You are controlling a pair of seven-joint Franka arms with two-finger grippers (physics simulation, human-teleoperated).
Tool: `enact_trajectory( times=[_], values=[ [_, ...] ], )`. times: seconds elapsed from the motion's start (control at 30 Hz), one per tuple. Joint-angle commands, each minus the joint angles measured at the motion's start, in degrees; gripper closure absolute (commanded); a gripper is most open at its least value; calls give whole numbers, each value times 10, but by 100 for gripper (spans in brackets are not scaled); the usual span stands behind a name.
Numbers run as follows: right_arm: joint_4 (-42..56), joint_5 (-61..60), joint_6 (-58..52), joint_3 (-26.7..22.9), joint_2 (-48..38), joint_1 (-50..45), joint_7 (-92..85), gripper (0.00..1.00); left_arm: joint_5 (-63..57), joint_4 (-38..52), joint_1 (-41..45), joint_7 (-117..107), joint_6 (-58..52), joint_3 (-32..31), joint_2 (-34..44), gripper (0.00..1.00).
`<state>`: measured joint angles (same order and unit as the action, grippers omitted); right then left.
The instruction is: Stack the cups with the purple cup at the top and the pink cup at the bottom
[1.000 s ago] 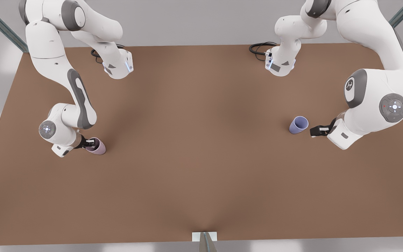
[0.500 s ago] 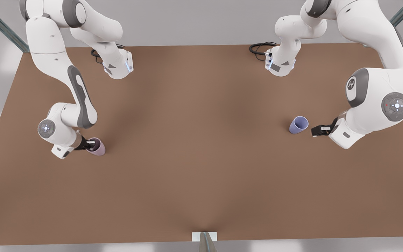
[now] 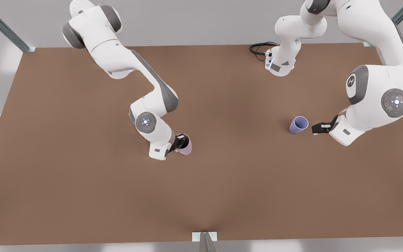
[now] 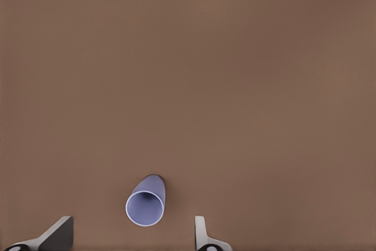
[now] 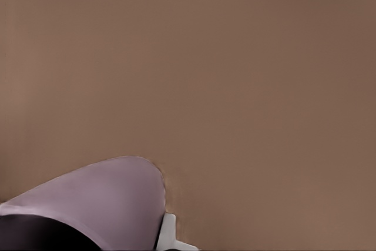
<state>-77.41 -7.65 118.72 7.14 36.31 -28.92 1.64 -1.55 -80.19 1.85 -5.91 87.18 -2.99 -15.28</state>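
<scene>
The right hand (image 3: 181,141) is gripping the pink cup (image 3: 185,146) by its rim, one finger reaching into the dark inside, near the middle of the brown desk (image 3: 82,182), a little toward the front view's left. In the right wrist view the pink cup (image 5: 100,201) is showing close up against a pale fingertip (image 5: 168,233).

The purple cup (image 3: 298,124) is standing upright on the desk toward the front view's right, well apart from the pink cup. The left hand (image 3: 317,128) is hovering just beside it, not touching, on the side toward the front view's right. In the left wrist view its fingers (image 4: 56,236) are spread wide with nothing between them, and the purple cup (image 4: 146,201) is sitting just beyond the open gap.
</scene>
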Motion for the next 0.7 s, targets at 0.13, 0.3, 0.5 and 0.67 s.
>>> enact_trajectory(
  times=[0.13,0.3,0.5,0.67],
  values=[
    [250,28,-42,-5,198,-124,638,79,0,-1,0,2,3,0,1,0],
    [306,88,-49,-5,244,-120,674,79,0,-1,0,2,3,0,1,0],
    [340,95,-57,0,279,-115,673,79,-1,-1,0,2,3,0,1,0],
    [344,94,-53,0,294,-115,674,79,-1,-1,0,2,2,0,0,0]
  ],
)
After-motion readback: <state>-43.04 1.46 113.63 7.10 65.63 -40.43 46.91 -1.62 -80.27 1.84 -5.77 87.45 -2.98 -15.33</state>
